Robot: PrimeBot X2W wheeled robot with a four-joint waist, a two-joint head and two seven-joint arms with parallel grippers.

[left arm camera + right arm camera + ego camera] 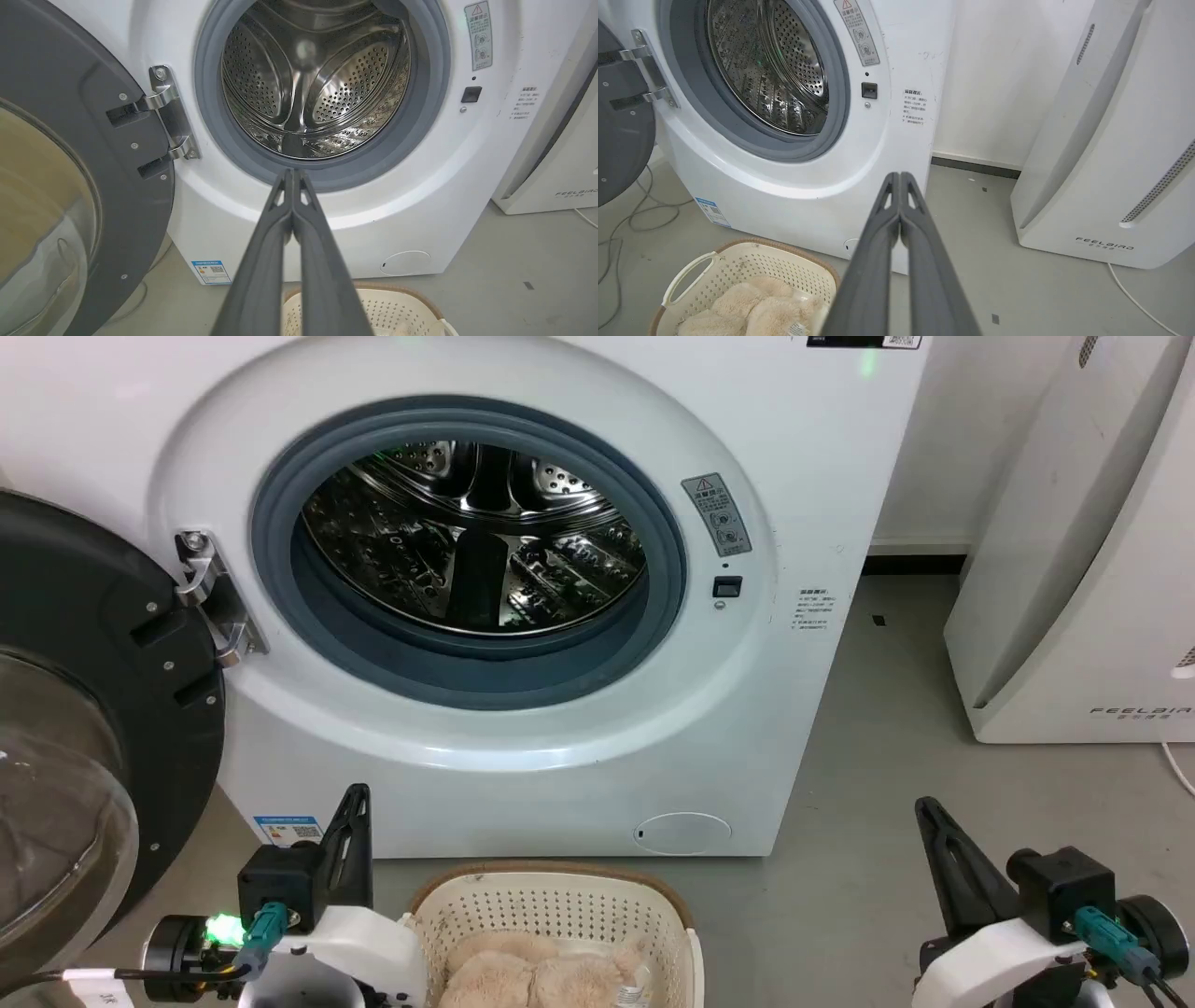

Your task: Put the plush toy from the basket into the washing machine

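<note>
Both arms wait low in front of an open washer, with nothing lifted. The left gripper [293, 173] has its two long dark fingers pressed together on nothing and points at the lower edge of the grey-gasketed porthole [420, 116]. The right gripper [899, 176], also pressed together and empty, points past the machine's right-hand corner.

Between and below them, closer to the left gripper, sits the oval cream plastic basket with perforated sides and a brown woven-look rim [551, 874]. In it lies the large fluffy beige plush toy [518, 978], untouched.

Ahead of both sets of fingertips stands the big white front-loading washing machine [803, 476]. Its black-framed glass door [84, 616] is swung wide beyond the left gripper, and its shiny steel drum [476, 537] holds nothing.

By the look of it, only the door is ready. Grasping the toy, lifting it, carrying it and dropping it in are all yet to come.
</note>
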